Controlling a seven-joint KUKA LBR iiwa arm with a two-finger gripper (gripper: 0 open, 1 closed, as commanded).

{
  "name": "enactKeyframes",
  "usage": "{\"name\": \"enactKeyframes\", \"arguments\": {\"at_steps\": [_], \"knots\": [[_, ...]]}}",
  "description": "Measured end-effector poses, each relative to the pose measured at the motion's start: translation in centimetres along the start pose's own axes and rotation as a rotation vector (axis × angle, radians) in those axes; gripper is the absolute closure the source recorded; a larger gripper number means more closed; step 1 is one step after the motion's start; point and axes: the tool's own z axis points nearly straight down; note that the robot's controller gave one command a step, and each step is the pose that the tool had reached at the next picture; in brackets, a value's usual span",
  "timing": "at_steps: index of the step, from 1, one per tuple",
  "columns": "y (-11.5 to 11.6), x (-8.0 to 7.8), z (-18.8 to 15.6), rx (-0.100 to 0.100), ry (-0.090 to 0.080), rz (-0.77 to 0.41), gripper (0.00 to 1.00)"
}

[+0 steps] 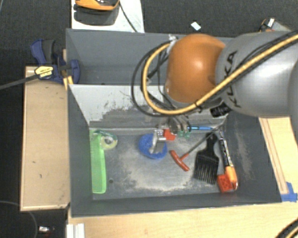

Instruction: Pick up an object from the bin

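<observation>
view: overhead, slightly oblique | close | faces bin (134,180) | arm (268,78) enters right

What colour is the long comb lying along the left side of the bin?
Bright green; the camera view shows the comb clearly.

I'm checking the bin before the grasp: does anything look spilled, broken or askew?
Nothing stands out. The green comb, black brush, red T-shaped piece and orange-handled tool lie loose on the bin floor, none visibly broken; the gripper is over the blue round piece.
</observation>
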Motion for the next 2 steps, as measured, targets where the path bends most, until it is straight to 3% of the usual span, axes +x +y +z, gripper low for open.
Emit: {"name": "enactKeyframes", "arguments": {"at_steps": [1,2], "knots": [[0.0,0.0,0.0,0.0,0.0,0.002,0.0],[-1.6,-0.7,4.3,-0.001,-0.003,0.151,0.0]]}}
